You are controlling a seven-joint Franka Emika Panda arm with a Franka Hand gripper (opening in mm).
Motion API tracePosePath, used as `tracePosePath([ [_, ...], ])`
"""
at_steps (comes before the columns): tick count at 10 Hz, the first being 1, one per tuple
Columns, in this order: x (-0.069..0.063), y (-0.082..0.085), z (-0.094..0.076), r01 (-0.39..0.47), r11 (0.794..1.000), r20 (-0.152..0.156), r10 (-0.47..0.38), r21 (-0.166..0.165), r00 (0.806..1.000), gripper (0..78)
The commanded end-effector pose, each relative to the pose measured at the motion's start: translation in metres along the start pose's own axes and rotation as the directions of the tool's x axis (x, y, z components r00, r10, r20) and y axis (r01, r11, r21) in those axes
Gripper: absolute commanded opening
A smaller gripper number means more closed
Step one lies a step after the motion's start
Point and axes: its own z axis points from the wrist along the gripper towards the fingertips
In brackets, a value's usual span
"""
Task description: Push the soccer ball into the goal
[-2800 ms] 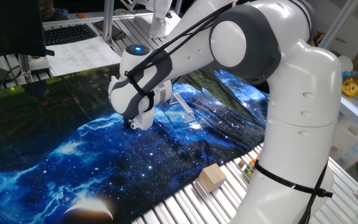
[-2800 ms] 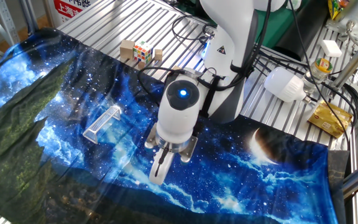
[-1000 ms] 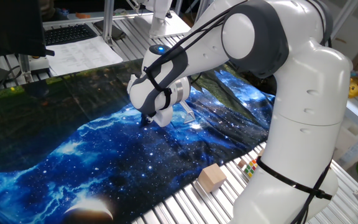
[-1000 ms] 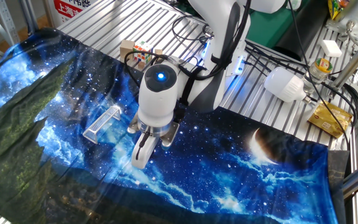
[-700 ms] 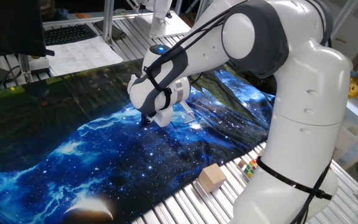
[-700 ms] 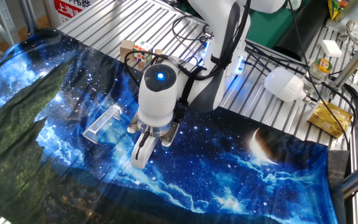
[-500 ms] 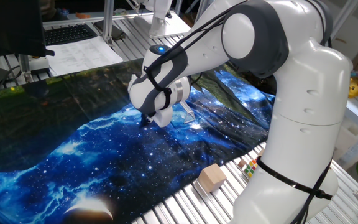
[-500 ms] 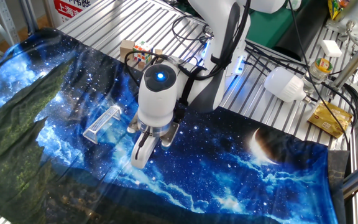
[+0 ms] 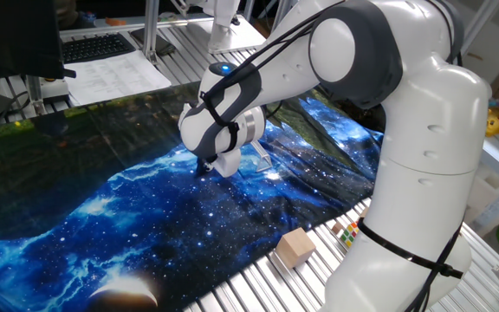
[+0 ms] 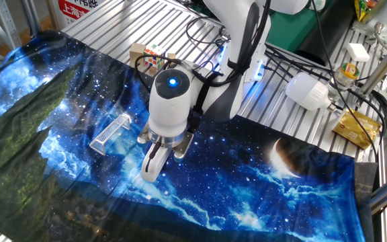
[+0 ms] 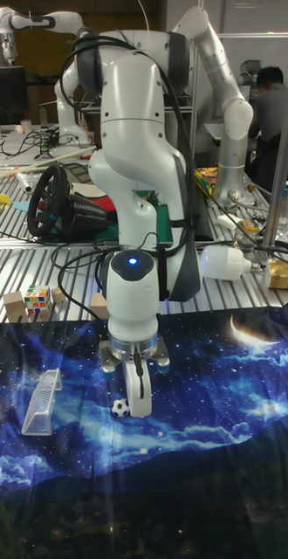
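Note:
The soccer ball (image 11: pixel 119 407) is a tiny white ball with black patches lying on the galaxy-print cloth. It sits just left of my gripper (image 11: pixel 140 403) and looks to be touching its fingers. The fingers are shut together, pointing down at the cloth with nothing held. The goal (image 11: pixel 41 402) of thin whitish rods lies further left of the ball. From the other fixed view the goal (image 10: pixel 111 133) is up-left of the gripper (image 10: pixel 150 173), and the ball is hidden behind the fingers. In one fixed view the gripper (image 9: pixel 206 166) covers part of the goal (image 9: pixel 262 158).
A tan wooden block (image 9: pixel 294 247) and a puzzle cube (image 9: pixel 346 232) rest on the metal slats beside the cloth. The same cube (image 10: pixel 154 56) sits between blocks near the arm's base. A white lamp-like object (image 10: pixel 308 91) and cables lie on the slats.
Since 2.8 s ago the gripper has slid across the cloth toward the goal. Over the last second nothing has visibly moved.

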Motion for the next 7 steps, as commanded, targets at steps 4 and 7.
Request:
tracePosePath([
  [4,-0.0006,0.0016,-0.0016,-0.115,0.993,-0.029,0.115,0.008,0.993,0.0],
  [7,-0.0006,0.0016,-0.0016,-0.128,0.992,-0.009,0.129,0.017,0.992,0.0],
])
